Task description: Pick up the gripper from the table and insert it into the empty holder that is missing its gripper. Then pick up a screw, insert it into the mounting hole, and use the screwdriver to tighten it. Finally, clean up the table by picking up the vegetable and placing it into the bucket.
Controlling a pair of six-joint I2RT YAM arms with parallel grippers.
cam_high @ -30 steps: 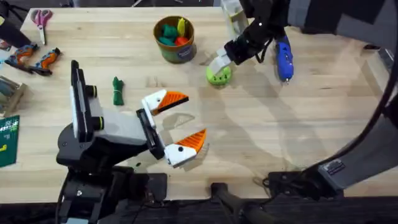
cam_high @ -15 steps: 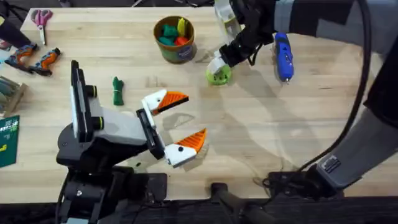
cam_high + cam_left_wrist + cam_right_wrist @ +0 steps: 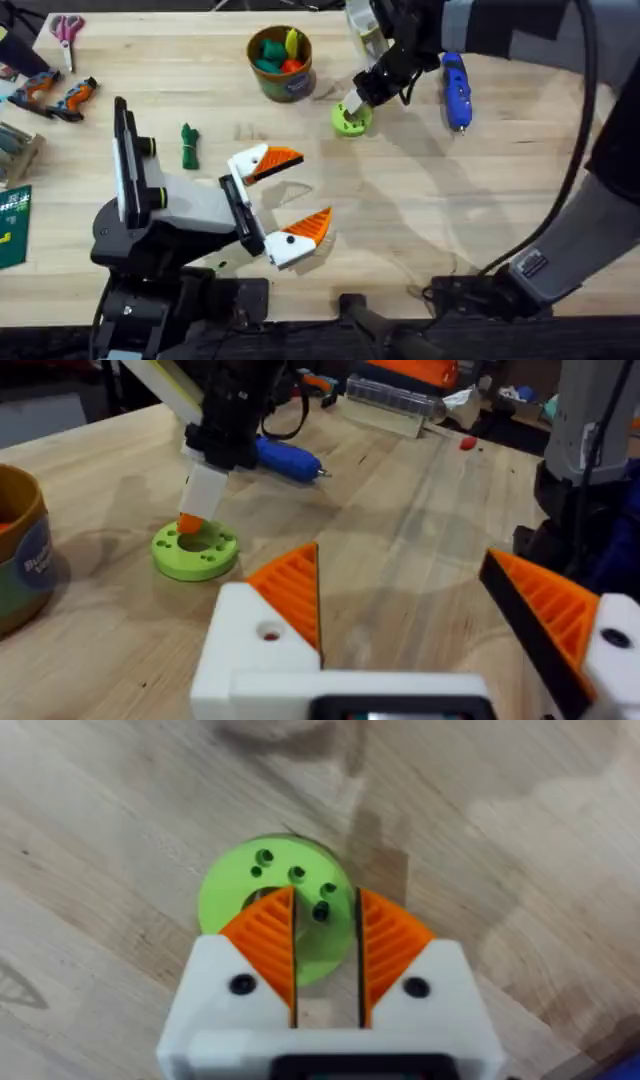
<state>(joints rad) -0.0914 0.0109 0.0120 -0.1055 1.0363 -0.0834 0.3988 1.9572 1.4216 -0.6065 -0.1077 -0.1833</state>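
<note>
Table point(image 3: 420, 200) is pale wood, visible grain, matt finish with a slight sheen. Both grippers, left point(image 3: 296, 192) and right point(image 3: 325, 935), look like matt white plastic with orange ribbed pads point(image 3: 265, 935). The lime disc point(image 3: 232, 892) is matt plastic too, smooth. Screwdriver point(image 3: 456, 90) is glossy blue plastic with a thin metal tip. Bucket point(image 3: 262, 45) has a smooth tan rim and a paper-looking label.

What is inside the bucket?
The bucket holds toy pieces in teal, yellow and orange-red. Whatever lies beneath them is covered, so I cannot tell what else is there.
</note>
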